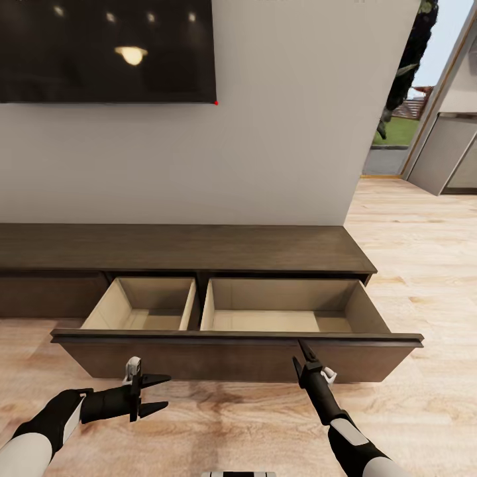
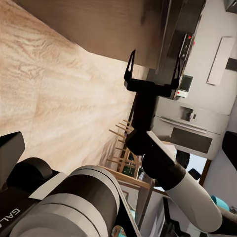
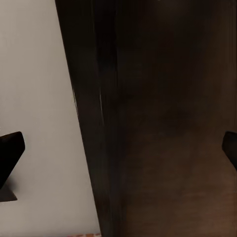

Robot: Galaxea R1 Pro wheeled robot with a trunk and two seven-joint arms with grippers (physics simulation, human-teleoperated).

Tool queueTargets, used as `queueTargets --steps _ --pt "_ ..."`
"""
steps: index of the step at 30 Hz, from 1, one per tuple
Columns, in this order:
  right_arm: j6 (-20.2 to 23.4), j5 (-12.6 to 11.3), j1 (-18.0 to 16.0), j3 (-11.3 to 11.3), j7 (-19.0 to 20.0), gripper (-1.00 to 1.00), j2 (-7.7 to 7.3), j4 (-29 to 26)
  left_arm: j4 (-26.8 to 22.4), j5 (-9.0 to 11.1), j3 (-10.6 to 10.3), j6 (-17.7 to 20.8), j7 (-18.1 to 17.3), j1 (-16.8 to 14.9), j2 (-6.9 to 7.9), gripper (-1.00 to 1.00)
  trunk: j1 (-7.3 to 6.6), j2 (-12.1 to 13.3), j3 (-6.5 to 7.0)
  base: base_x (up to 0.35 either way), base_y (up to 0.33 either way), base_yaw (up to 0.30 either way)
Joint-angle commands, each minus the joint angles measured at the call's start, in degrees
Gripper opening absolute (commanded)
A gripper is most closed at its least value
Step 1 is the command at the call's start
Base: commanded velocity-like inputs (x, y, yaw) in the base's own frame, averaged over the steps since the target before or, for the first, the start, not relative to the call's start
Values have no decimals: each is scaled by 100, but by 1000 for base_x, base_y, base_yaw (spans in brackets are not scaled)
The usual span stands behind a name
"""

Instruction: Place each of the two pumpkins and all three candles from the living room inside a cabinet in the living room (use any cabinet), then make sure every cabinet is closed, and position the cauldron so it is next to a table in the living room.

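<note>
The long dark-brown cabinet (image 1: 199, 248) stands against the wall with its wide drawer (image 1: 232, 358) pulled out. Both beige compartments, left (image 1: 142, 301) and right (image 1: 285, 305), hold nothing. My left gripper (image 1: 156, 394) hovers open over the floor in front of the drawer's left part, pointing right. My right gripper (image 1: 305, 354) points up at the drawer front near its top lip, open and holding nothing; it shows spread in the left wrist view (image 2: 153, 69) and against the dark wood in the right wrist view (image 3: 118, 150). The pumpkins, candles, cauldron and table are out of view.
A dark TV screen (image 1: 106, 50) hangs on the pale wall above the cabinet. Light wood floor (image 1: 411, 265) runs to the right toward a glass doorway (image 1: 397, 132). The left wrist view catches a kitchen oven (image 2: 190, 131) and wooden chairs (image 2: 123, 148).
</note>
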Motion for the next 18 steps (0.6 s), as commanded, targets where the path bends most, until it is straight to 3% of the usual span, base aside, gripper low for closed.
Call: queueTargets --steps 1,6,18 --pt "0 1 0 -1 0 100 0 0 0 0 0 0 0 0 -1 100 0 0 0 -132 0 0" --pt "3 -1 -2 -1 0 100 0 0 0 0 0 0 0 0 -1 100 0 0 0 -177 0 0" --pt "6 0 -4 1 0 100 0 0 0 -2 0 0 0 -1 -1 100 0 0 0 -62 0 0"
